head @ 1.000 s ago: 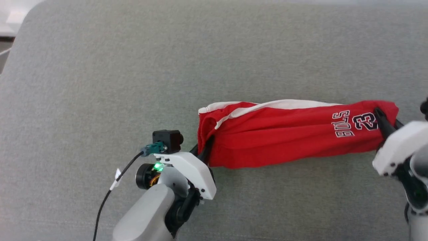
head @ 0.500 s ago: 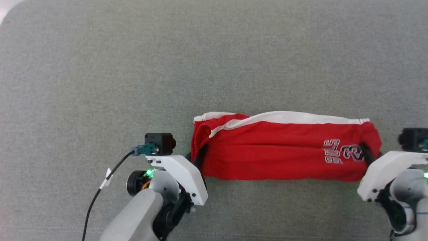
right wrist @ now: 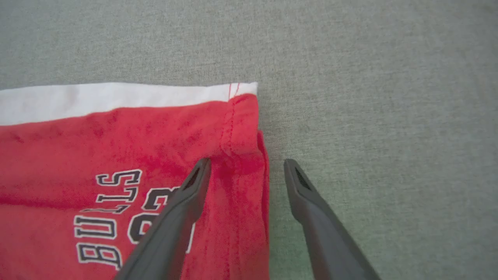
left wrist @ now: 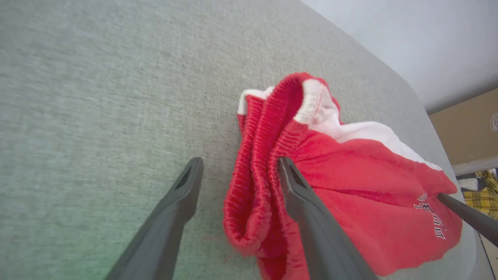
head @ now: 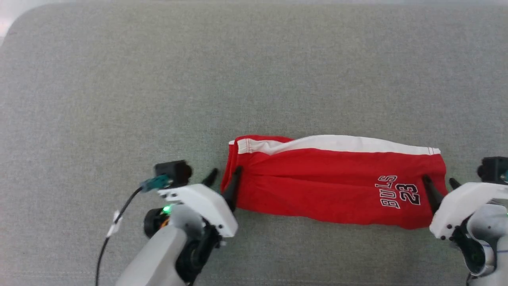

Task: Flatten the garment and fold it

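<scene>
My left claw (head: 226, 171) and right claw (head: 438, 178) stood spread, pinching nothing, astride the ends of the bright red soft basketball shorts (head: 325, 182) lying folded lengthwise toward the near edge of the grey fabric table (head: 158, 79); next, I judged, came gripping one end to fold it across.

The left arm (head: 158, 258) comes up from the lower left, pale grey, into a white wrist housing (head: 202, 200) with a green light lit under it. The left gripper (head: 226, 171) points up and a little right, its 2 dark fingers (left wrist: 311, 217) spread wide with nothing pinched: 1 rests on the garment (head: 317, 178), the other stands off its end. The right arm (head: 482, 246) enters at the lower right. The right gripper (head: 439, 179) leans up and left, also spread wide, 1 finger on the cloth and 1 beside it.
</scene>
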{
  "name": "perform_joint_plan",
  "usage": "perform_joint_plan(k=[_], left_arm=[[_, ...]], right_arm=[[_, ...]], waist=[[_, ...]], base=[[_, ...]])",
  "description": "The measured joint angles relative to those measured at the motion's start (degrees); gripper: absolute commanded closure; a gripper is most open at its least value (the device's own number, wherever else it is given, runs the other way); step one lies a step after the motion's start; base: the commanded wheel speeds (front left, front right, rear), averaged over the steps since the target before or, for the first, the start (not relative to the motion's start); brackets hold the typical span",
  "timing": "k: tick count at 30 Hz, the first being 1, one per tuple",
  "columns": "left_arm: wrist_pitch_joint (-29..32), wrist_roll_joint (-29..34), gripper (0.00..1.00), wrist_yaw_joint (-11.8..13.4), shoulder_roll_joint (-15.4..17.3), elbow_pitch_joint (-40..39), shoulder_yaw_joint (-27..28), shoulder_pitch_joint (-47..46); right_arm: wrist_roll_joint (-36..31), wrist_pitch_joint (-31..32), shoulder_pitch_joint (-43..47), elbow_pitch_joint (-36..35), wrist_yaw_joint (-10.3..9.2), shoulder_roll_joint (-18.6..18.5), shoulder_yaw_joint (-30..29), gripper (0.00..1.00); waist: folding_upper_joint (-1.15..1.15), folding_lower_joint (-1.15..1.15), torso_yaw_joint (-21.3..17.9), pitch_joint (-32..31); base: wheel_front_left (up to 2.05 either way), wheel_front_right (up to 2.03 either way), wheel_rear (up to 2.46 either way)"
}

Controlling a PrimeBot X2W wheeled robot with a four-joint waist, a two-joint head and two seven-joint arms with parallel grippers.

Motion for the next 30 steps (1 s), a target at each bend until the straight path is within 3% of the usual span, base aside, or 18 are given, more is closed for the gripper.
perform_joint_plan(k=[5,9,15,22,23,24,26,30], left_arm=[[-10.12,1.25,0.00,-0.97,1.78,-3.53,3.31,2.44],[-16.75,5.90,0.00,-1.48,3.01,-5.58,5.13,2.54],[-17.91,18.75,0.00,-2.85,2.74,-10.62,12.46,2.57],[-17.91,29.91,0.00,-6.08,-1.38,-13.39,20.22,4.89],[-17.91,30.71,0.00,-6.57,-2.04,-13.52,21.30,5.13],[-17.91,31.55,0.00,-7.16,-2.70,-13.65,22.21,5.41],[-17.91,32.57,0.00,-8.15,-4.02,-13.79,23.99,6.02],[-17.91,34.01,0.00,-10.07,-5.72,-13.74,26.87,7.00]], right_arm=[[0.14,-2.76,1.24,-3.88,0.00,0.44,-1.46,0.00],[-0.40,-4.14,1.19,-3.98,-0.01,0.51,-2.25,0.00],[-0.98,-4.11,-0.49,1.57,-0.01,0.51,-2.64,0.00],[-0.38,1.04,-4.55,6.38,-0.04,0.34,-2.76,0.00],[0.11,2.25,-4.96,6.64,-0.05,0.16,-2.76,0.31],[0.60,3.10,-5.20,6.68,-0.07,0.00,-2.71,0.94],[1.32,3.79,-5.30,6.44,-0.07,-0.14,-2.68,1.00],[1.27,3.04,-5.89,5.41,0.01,0.56,-3.27,1.00]], waist=[[0.00,0.00,0.29,-0.75],[0.00,0.00,1.01,-0.69],[0.00,0.00,2.17,0.06],[0.00,-0.01,3.10,0.71],[0.00,-0.01,3.19,0.69],[0.00,-0.01,3.29,0.66],[0.00,-0.01,3.45,0.65],[0.01,0.00,3.59,0.81]], base=[[0.00,0.00,0.00],[0.00,0.00,0.00],[0.00,0.00,0.00],[0.00,0.00,0.00],[0.00,0.00,0.00],[0.00,0.00,0.00],[0.00,0.00,0.00],[0.00,0.00,0.00]])
